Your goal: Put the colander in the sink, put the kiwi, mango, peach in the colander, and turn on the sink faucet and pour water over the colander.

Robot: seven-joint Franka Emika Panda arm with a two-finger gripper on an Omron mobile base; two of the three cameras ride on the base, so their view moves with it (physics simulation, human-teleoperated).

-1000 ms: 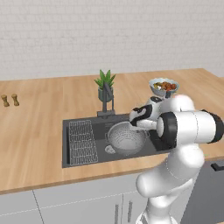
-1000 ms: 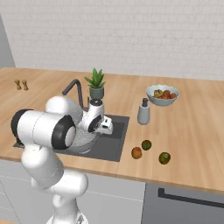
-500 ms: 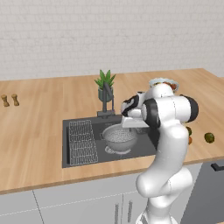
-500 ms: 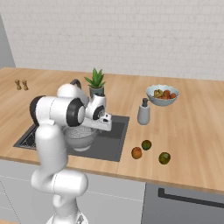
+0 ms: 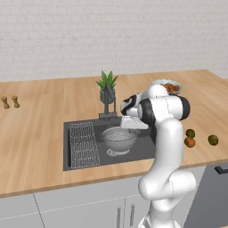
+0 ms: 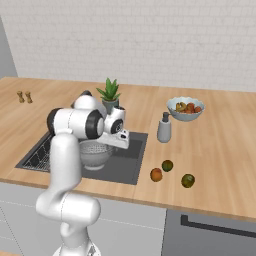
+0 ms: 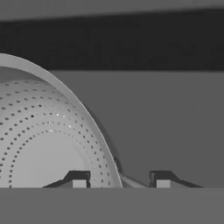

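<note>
The grey perforated colander (image 5: 119,136) (image 6: 95,152) is inside the dark sink (image 5: 67,129) (image 6: 131,170), right of the wire rack (image 5: 83,144). My gripper (image 5: 133,124) (image 6: 120,142) (image 7: 120,181) is open around the colander's (image 7: 48,144) right rim, one fingertip on each side of it. The dark faucet (image 5: 109,104) stands behind the basin. The orange peach (image 5: 190,142) (image 6: 156,174) lies on the counter to the right with two greenish fruits (image 5: 190,133) (image 5: 213,140) (image 6: 167,165) (image 6: 188,180). I cannot tell which is the kiwi and which the mango. No water is running.
A potted plant (image 5: 108,82) (image 6: 109,95) stands behind the faucet. On the counter to the right are a soap dispenser (image 6: 164,129) and a pale blue fruit bowl (image 5: 169,86) (image 6: 185,108). Two small shakers (image 5: 10,102) (image 6: 24,97) stand far left.
The arm has straightened up from a low, bent pose. Its hand has carried the colander a little to the left inside the sink.
</note>
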